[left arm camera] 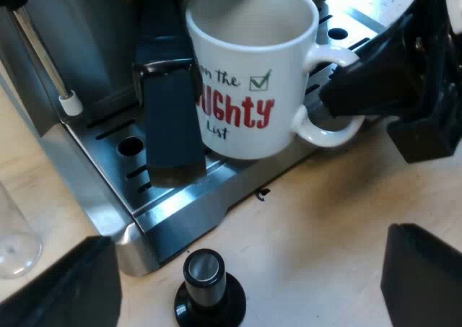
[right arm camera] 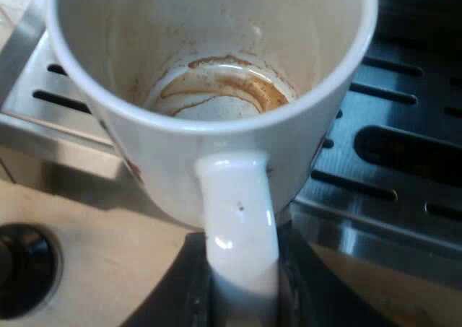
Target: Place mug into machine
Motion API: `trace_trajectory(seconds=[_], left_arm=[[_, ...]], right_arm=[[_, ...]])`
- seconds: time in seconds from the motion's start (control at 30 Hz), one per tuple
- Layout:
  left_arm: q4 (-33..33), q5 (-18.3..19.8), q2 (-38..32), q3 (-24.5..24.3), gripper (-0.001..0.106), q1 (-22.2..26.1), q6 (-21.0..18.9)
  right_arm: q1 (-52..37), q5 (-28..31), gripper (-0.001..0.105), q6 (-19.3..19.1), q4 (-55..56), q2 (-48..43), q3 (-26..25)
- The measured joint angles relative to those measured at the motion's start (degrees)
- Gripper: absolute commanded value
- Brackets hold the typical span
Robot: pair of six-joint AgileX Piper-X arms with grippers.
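In the left wrist view, the left gripper (left arm camera: 249, 244) hangs over the wooden table (left arm camera: 339, 197) with its two black fingers (left arm camera: 65, 284) spread wide and nothing held between them. A tamper (left arm camera: 209, 298) with a black body and a shiny round top stands on the table just below that gap, close to the front edge of the espresso machine (left arm camera: 86, 24). A clear measuring glass (left arm camera: 14, 233) stands on the table beside the machine's corner.

The white mug (left arm camera: 253, 67), printed with red and black lettering and a green tick box, sits over the front part of the machine's slotted metal drip tray (left arm camera: 108, 136), slightly tilted. Whether its base touches the tray cannot be told. The right gripper (left arm camera: 336, 96) is clamped on the mug's handle (left arm camera: 333, 138). Just beside the mug, a dark handle (left arm camera: 170, 118) reaches out from the machine's front, and the steam wand (left arm camera: 43, 60) with its white tip slants down over the tray farther along.

In the right wrist view, the camera looks down into the mug from the handle side. A brown ring of coffee residue (right arm camera: 224, 89) lies on its bottom. The white handle runs straight down between the right gripper's own fingers (right arm camera: 189, 287), which are closed narrowly against both of its sides. The drip tray's slots lie under and beyond the mug, and the tamper's dark round shape sits on the table near the tray's front edge.
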Motion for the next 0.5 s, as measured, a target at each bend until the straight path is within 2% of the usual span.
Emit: trace_trajectory(seconds=[0.5], left_arm=[[0.0, 0.0, 0.0, 0.0, 0.102, 0.0, 0.0]], right_arm=[[0.0, 1.64, 0.0, 0.0, -3.79, 2.04, -0.08]])
